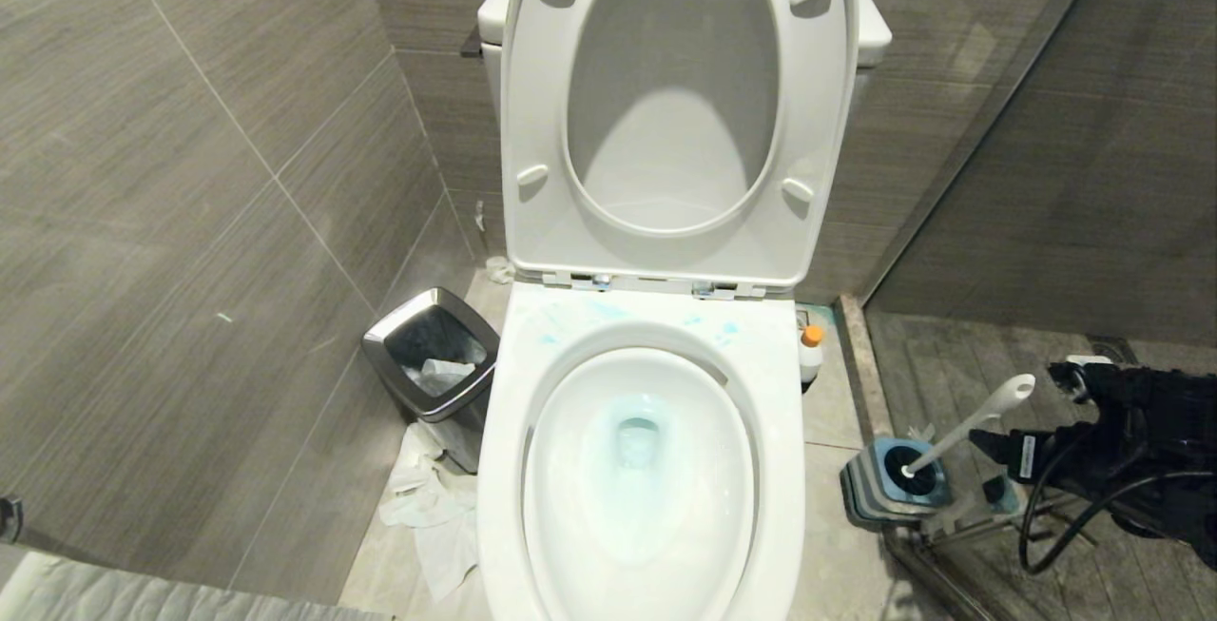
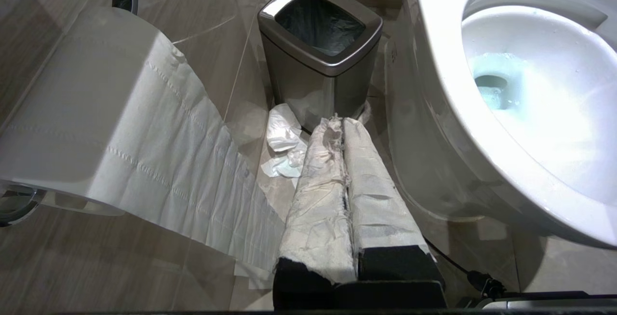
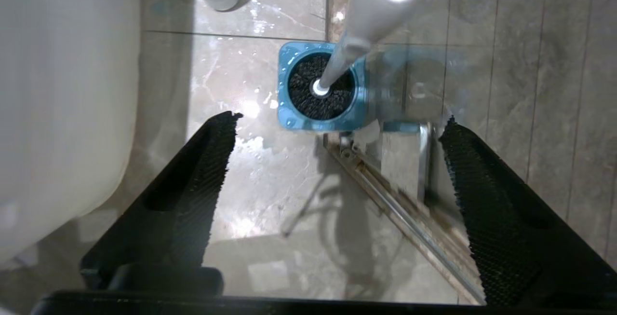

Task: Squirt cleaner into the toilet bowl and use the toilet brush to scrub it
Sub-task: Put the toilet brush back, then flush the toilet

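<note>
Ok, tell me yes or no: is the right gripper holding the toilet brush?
No. The right gripper is open and empty, while the toilet brush stands in its blue holder on the floor.

Right end effector (image 3: pixel 337 127) spread wide, left end effector (image 2: pixel 344 127) closed (paper-wrapped)

The toilet bowl (image 1: pixel 639 469) is showing glossy white ceramic, smooth, with blue streaks. The bin (image 1: pixel 433 364) is looking like brushed metal with a shiny rim and a black plastic liner. The brush (image 1: pixel 970 423) handle is gleaming as smooth pale plastic. Crumpled paper (image 1: pixel 433 512) is lying matt and soft. The floor (image 3: pixel 270 194) tiles are shining wet. The right end effector (image 3: pixel 337 127) pads are looking rough, black, textured.
</note>
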Motion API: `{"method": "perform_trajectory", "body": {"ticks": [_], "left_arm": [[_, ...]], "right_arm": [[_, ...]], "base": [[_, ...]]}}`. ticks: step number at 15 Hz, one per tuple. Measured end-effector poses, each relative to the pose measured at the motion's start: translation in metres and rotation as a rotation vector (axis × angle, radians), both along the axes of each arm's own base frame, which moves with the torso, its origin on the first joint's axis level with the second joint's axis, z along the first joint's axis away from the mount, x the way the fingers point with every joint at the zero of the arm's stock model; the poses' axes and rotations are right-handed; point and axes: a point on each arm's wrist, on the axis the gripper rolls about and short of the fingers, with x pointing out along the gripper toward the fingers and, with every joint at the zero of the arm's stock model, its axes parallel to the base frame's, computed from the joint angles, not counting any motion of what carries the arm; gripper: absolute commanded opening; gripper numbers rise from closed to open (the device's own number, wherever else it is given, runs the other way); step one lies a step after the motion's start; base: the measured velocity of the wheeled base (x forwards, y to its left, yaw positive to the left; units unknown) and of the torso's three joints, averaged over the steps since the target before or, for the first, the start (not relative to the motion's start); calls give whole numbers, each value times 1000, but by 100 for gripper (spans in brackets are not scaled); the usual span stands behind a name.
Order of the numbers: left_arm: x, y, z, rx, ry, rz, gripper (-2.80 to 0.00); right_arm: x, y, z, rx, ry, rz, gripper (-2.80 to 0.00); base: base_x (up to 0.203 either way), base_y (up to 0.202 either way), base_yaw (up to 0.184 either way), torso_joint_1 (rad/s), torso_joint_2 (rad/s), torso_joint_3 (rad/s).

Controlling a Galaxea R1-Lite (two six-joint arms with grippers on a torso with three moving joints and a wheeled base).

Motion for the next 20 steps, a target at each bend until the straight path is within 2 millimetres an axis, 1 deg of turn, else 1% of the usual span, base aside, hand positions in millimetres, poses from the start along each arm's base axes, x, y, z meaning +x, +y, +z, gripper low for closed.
{"method": "perform_trajectory", "body": {"ticks": [3, 6, 11, 12, 17, 20], "left_arm": [[0, 0, 0, 0, 0, 0, -280], [0, 0, 0, 0, 0, 0, -280], [0, 0, 0, 0, 0, 0, -280], [0, 0, 0, 0, 0, 0, -280], [0, 0, 0, 0, 0, 0, -280], [0, 0, 0, 1, 0, 0, -280]], "right_arm": [[-24, 7, 20, 6, -49, 33, 0], [-40, 14, 48, 3, -151, 109, 0], [-62, 22, 92, -106, -328, 190, 0], [-68, 24, 97, -109, -353, 205, -280], [-91, 29, 117, -139, -448, 218, -280], [-109, 35, 125, -144, -504, 252, -280]], "base": [[0, 0, 0, 0, 0, 0], [0, 0, 0, 0, 0, 0], [0, 0, 0, 0, 0, 0], [0, 0, 0, 0, 0, 0], [0, 0, 0, 0, 0, 0], [0, 0, 0, 0, 0, 0]]}}
